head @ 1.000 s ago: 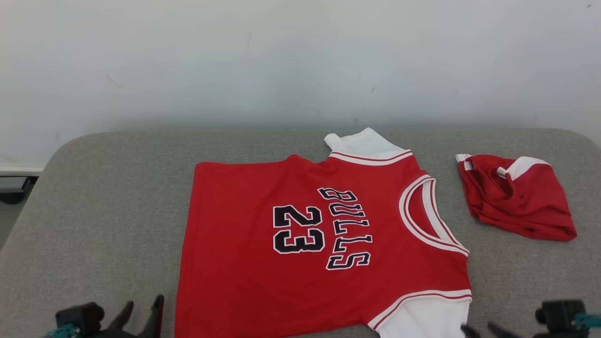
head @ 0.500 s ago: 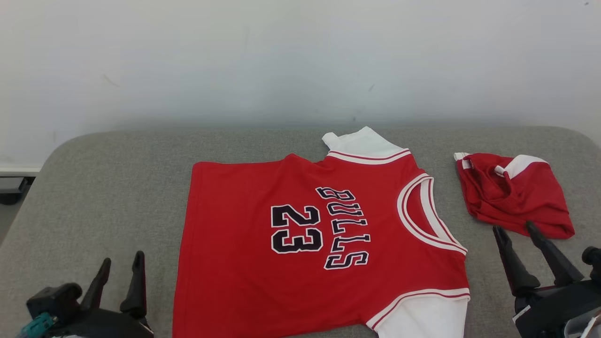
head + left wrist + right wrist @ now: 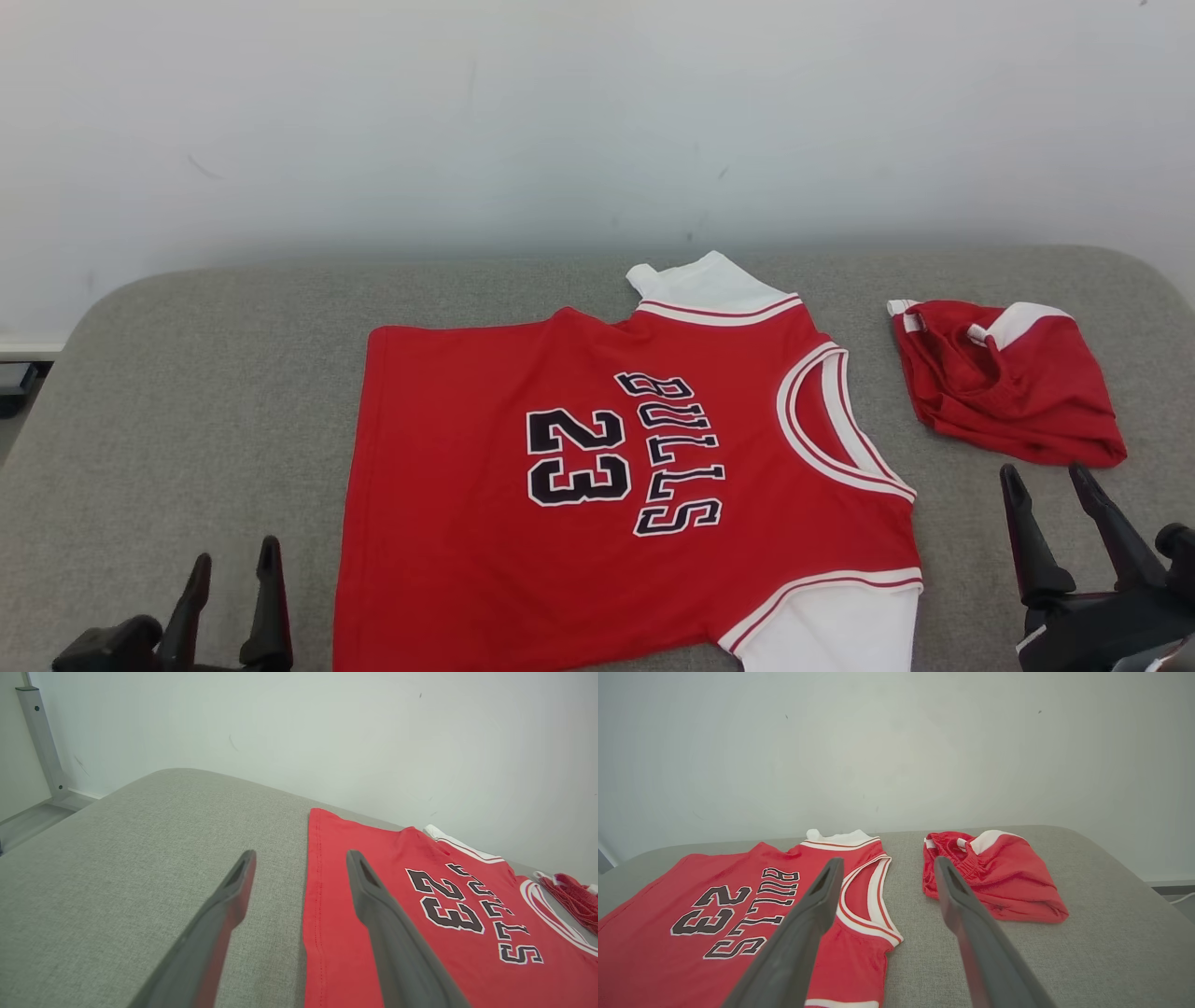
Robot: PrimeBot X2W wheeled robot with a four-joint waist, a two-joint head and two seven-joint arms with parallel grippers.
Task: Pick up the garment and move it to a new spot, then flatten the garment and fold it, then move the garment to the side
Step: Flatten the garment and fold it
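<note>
A red jersey garment [image 3: 467, 523] with white trim and "BULLS 23" lies spread flat on the grey padded table [image 3: 187, 373], collar to the right. A bunched red and white garment [image 3: 1018, 401] sits apart at its right. My left gripper [image 3: 235, 553] is open at the lower left, beside the jersey's hem edge and apart from it. In the left wrist view that hem of the jersey [image 3: 467, 952] shows between the left gripper's open fingers, farther ahead. My right gripper [image 3: 1044, 471] is open just in front of the bunched garment. It is empty in the right wrist view [image 3: 888, 861], between jersey [image 3: 654, 896] and bunched garment [image 3: 1008, 882].
A pale wall stands right behind the table. The table's rounded left corner [image 3: 163, 772] drops to a floor with a metal post [image 3: 42, 742]. Bare grey padding lies left of the jersey and in front of the bunched garment.
Both grippers rose into the head view from its bottom edge; the left one has since sunk a little. The camera shifted slightly. Neither garment moved.
</note>
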